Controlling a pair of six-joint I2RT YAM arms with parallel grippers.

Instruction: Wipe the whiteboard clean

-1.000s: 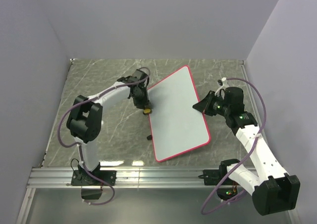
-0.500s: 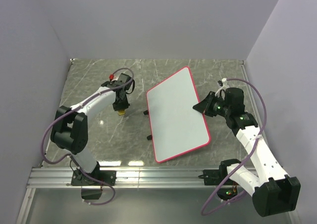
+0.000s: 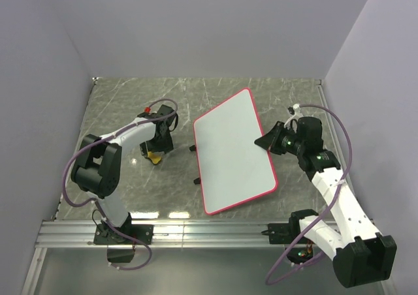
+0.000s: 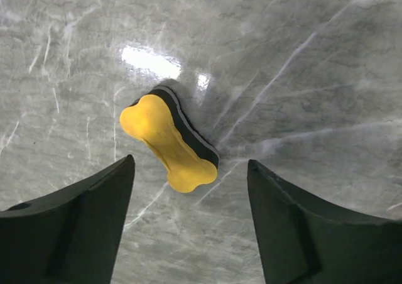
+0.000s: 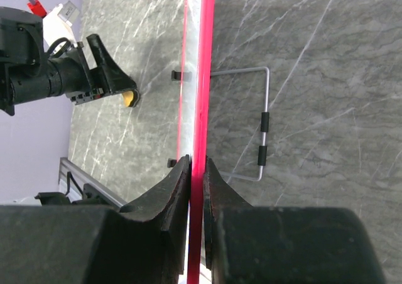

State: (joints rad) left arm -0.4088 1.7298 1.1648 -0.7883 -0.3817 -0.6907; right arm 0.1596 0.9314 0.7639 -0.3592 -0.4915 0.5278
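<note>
Top external: whiteboard sits mid-table, skewed, its long axis running from far centre toward the near right. The face looks clean from here, though faint marks could be lost at this distance; can't say.

Right wrist view: right gripper clamped on the board's thin red rim at its right-hand edge. A wire stand shows beyond the rim, apparently on the back side.

Left gripper has its jaws spread wide and holds nothing. The yellow eraser lies on the marble table between them.

Judgement: the board is thin, stiff, probably light, with a slick face. It would likely skid or rock under wiping pressure. The rim is the only sound purchase, and a mid-edge pinch, as here, seems right.
</note>
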